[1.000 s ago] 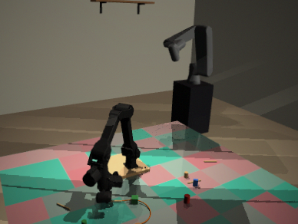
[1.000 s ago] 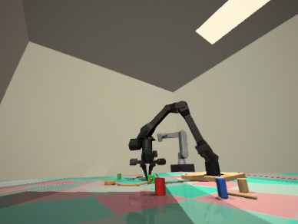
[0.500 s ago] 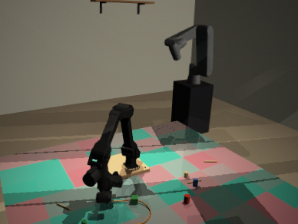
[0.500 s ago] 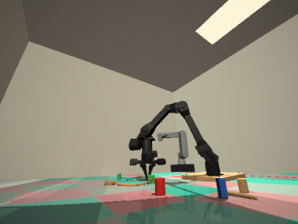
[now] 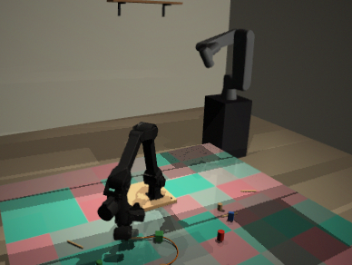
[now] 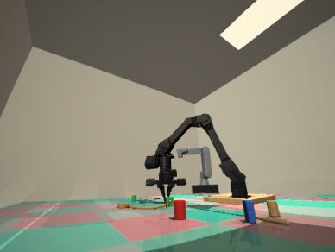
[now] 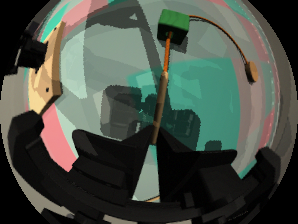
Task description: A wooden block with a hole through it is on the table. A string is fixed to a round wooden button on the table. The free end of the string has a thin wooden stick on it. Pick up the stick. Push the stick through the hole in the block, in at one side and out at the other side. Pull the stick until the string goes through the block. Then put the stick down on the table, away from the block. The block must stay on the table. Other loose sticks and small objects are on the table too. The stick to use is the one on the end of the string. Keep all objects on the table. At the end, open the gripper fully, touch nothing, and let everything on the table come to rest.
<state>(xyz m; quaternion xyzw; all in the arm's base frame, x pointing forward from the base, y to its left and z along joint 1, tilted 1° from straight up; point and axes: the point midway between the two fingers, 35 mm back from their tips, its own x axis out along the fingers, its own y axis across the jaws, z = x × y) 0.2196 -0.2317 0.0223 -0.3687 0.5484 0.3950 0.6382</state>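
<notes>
The green block (image 5: 159, 236) (image 6: 171, 199) (image 7: 173, 22) stands on the table. The orange string (image 5: 177, 250) (image 6: 147, 208) (image 7: 230, 37) curves from the round wooden button (image 6: 123, 205) (image 7: 251, 72) to the block's far side in the wrist view. It comes out of the hole in the near side and runs straight to the stick (image 7: 160, 102). My gripper (image 6: 167, 201) (image 7: 154, 129) is shut on this stick, toward the end away from the string. The stick is wholly outside the block, low over the table. Its exact height is hard to tell. The button is out of view in the top view.
A loose stick (image 5: 74, 244) lies left of the arm. A red cylinder (image 5: 220, 235) (image 6: 180, 210), a blue piece (image 5: 230, 216) (image 6: 249, 211) and a tan cylinder (image 5: 220, 207) (image 6: 273, 209) stand to the right. Another stick (image 5: 248, 191) lies farther back. A small green piece (image 6: 134, 198) stands beyond the button.
</notes>
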